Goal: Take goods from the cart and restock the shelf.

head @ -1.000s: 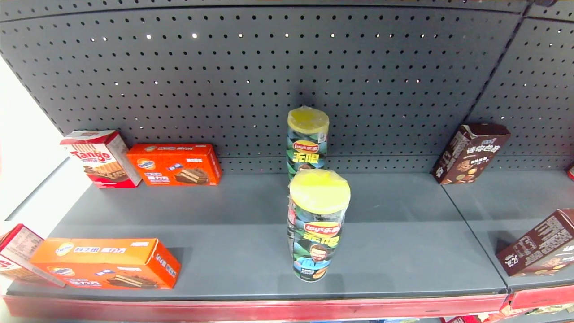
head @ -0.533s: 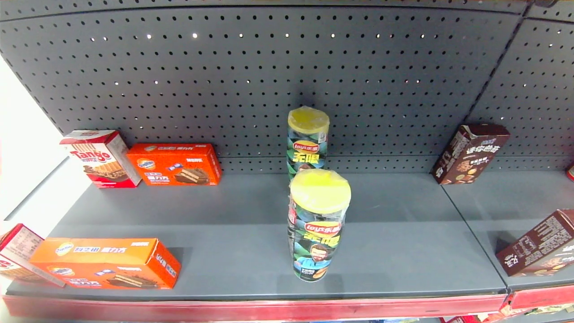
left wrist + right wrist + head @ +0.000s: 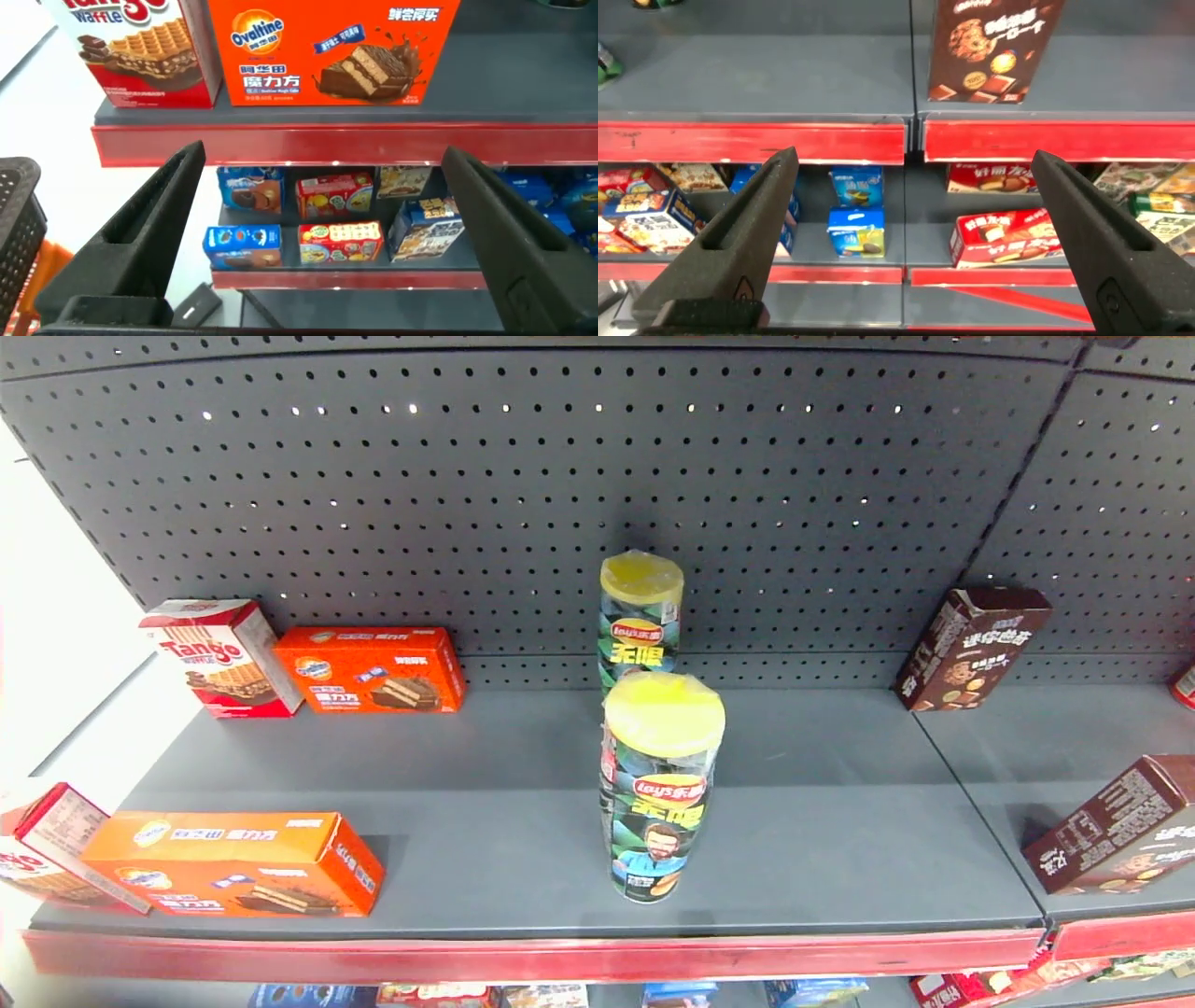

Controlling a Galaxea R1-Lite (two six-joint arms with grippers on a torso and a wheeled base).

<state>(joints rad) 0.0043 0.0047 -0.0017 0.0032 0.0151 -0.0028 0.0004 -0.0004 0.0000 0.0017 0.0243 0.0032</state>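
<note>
Holding left gripper and right gripper spread apart and empty, facing the shelf, and risking toppling the tall front chip can, standing upright near the shelf's front edge, by brushing it while bringing in new stock.

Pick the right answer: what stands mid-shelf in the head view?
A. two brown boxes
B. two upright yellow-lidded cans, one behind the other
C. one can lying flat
B: the front can and the back can both stand upright with yellow lids.
</note>
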